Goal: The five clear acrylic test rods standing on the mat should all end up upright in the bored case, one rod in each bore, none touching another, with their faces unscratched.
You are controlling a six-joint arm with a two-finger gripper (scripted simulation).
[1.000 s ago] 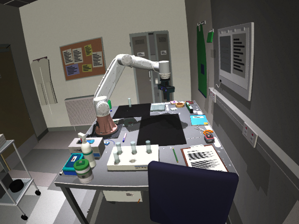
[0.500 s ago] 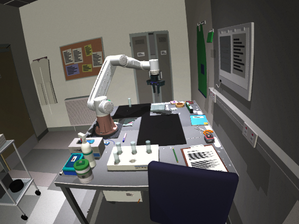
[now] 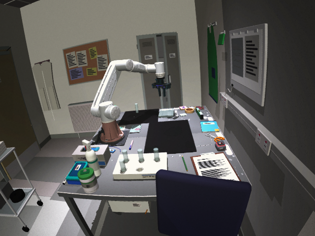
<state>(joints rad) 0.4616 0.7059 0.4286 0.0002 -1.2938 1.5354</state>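
The front right corner of the bored case (image 3: 140, 166) is hidden behind the chair back. The white case lies at the near edge of the table. Several clear rods stand upright in its bores: three in the back row (image 3: 140, 155) and one at the front left (image 3: 122, 165). The front middle bore (image 3: 139, 169) is empty. One more clear rod (image 3: 136, 108) stands upright on the black mat (image 3: 138, 116) at the far side of the table. High above the far end of the table, right of that rod, my gripper (image 3: 161, 94) is open and carries nothing.
A dark blue chair back (image 3: 201, 203) stands against the near table edge. A second black mat (image 3: 170, 136) covers the table's middle. A spray bottle (image 3: 91, 158), a green-lidded jar (image 3: 87, 179) and a tissue box (image 3: 91, 155) stand left of the case. A clipboard (image 3: 215, 166), scissors and a tape measure lie right.
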